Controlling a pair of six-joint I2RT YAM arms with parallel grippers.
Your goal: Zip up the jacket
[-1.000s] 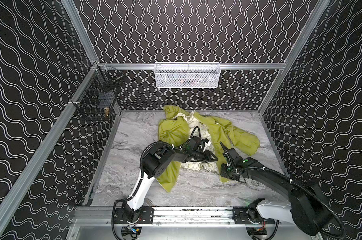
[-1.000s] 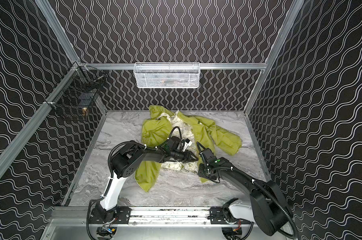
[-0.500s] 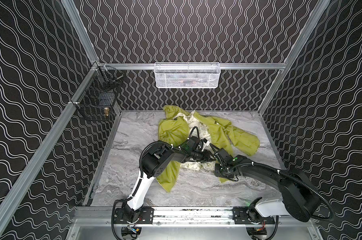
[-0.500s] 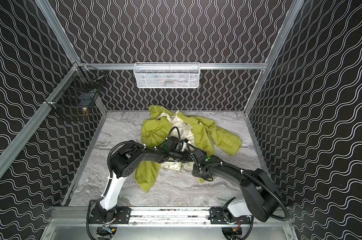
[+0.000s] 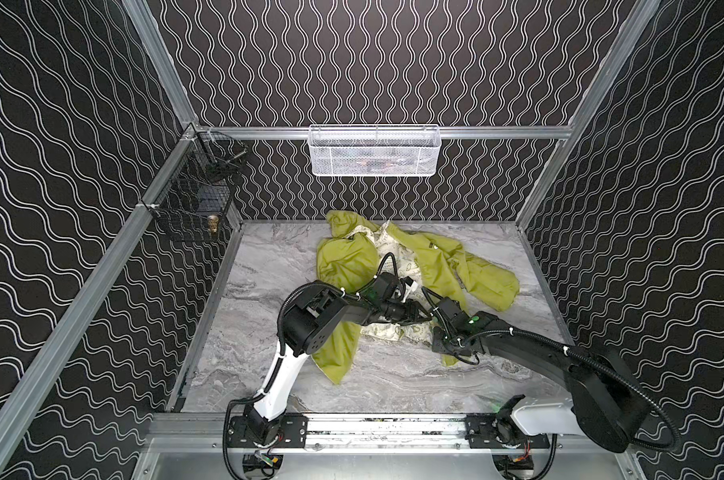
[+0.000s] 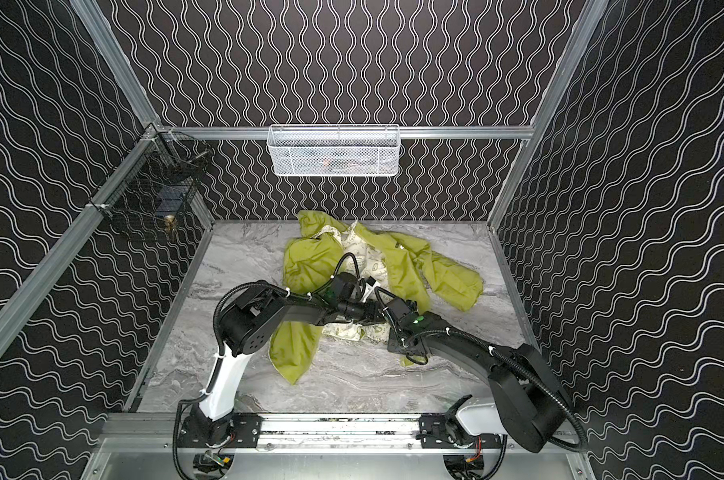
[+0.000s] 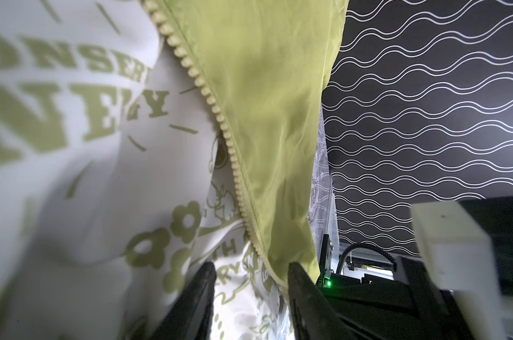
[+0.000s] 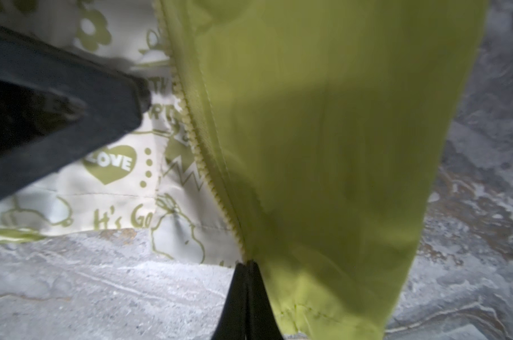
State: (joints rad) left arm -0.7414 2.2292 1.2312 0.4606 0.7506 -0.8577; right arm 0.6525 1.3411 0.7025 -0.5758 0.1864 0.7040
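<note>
Covering the far middle of the grey marbled table [image 5: 268, 299], the yellow-green jacket [image 5: 343, 266] is seen lying open and crumpled in both top views. Its cream printed lining [image 5: 397, 332] is turned up between the two front panels. One sleeve [image 5: 489, 286] is spread out to the right. The middle of the garment is hidden by the left arm [image 5: 318, 316] and the right arm [image 5: 530, 349], which meet over it. A white mesh basket [image 5: 374, 151] is hung on the back rail and a black wire basket [image 5: 194, 203] on the left rail, both well apart from the cloth. In the left wrist view a row of pale zipper teeth [image 7: 217, 117] is shown along the green edge. It runs down between the fingers of the left gripper [image 7: 250, 273], which are held partly apart, the edge passing through the gap. The right gripper [image 8: 246, 265] is closed tight on the jacket's zipper edge at the bottom end of the teeth. A dark finger [image 8: 87, 73] of the other gripper is seen near it, over the lining.
</note>
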